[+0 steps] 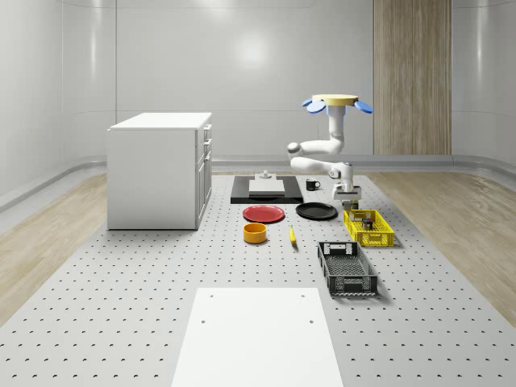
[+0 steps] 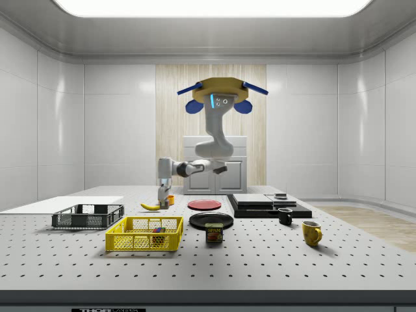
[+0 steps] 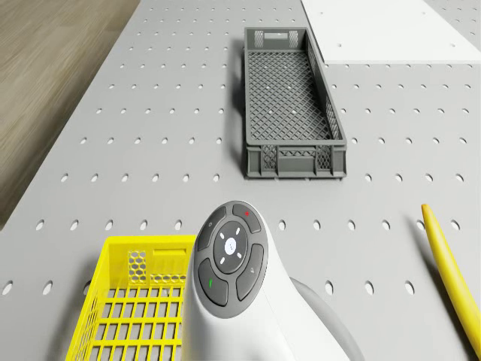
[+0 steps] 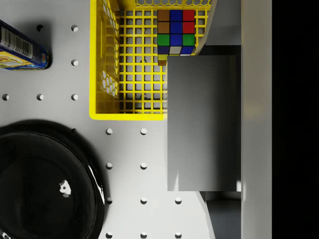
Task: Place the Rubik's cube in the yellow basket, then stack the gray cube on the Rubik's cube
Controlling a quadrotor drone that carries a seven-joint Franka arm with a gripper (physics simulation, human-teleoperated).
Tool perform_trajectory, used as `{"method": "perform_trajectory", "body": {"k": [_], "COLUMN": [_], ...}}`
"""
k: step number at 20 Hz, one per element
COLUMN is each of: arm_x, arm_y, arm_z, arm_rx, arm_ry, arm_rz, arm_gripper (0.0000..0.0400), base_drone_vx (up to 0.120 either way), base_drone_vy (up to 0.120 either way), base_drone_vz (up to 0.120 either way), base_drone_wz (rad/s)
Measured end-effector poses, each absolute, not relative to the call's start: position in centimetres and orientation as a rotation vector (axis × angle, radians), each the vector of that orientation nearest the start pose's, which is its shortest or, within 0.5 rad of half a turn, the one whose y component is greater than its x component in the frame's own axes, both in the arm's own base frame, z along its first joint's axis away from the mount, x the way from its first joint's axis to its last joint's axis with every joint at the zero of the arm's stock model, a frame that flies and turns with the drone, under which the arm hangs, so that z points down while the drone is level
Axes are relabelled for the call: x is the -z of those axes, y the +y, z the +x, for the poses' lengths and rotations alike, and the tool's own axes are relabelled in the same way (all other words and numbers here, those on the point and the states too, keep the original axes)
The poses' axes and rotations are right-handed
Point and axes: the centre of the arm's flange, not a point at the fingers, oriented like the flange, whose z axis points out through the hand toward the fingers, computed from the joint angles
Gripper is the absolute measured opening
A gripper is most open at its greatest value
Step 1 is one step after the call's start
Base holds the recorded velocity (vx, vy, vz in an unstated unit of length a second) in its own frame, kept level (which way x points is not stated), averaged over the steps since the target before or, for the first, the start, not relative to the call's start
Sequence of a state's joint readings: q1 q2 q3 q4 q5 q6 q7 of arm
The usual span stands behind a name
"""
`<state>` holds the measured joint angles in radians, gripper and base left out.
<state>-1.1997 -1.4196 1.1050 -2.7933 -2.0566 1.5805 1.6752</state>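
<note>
On the perforated gray table, I hover above the far end of the yellow basket, my claw pinching the gray cube. The Rubik's cube already sits inside, at twelve o'clock in my wrist view. Best practice: centre squarely over it, descend level, then release.

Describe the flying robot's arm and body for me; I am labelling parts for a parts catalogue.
The drone has a flat tan disc body with blue rotor blades and a blue light strip on its underside. The arm is glossy white with rounded joints and dark grey trim. A white housing carries a round dark-grey button pad with a small red mark and a green one.
</note>
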Motion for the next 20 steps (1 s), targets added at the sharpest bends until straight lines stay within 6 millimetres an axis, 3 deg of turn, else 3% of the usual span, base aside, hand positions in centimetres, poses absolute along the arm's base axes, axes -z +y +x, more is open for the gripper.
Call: {"method": "perform_trajectory", "body": {"k": [3, 11, 20], "arm_x": [-56.68, -56.68, -56.68], "arm_y": [-0.80, -0.80, -0.80], "arm_z": [31.08, 31.08, 31.08], "arm_rx": [-0.786, -0.786, -0.786], "arm_ry": [-0.002, -0.002, -0.002], "arm_rz": [0.000, 0.000, 0.000], "arm_gripper": [0.0250, 0.0250, 0.0250], "base_drone_vx": [0.000, 0.000, 0.000], "base_drone_vy": [0.120, 0.120, 0.120], "base_drone_vz": [-0.027, -0.120, 0.000], "base_drone_wz": [0.000, 0.000, 0.000]}}
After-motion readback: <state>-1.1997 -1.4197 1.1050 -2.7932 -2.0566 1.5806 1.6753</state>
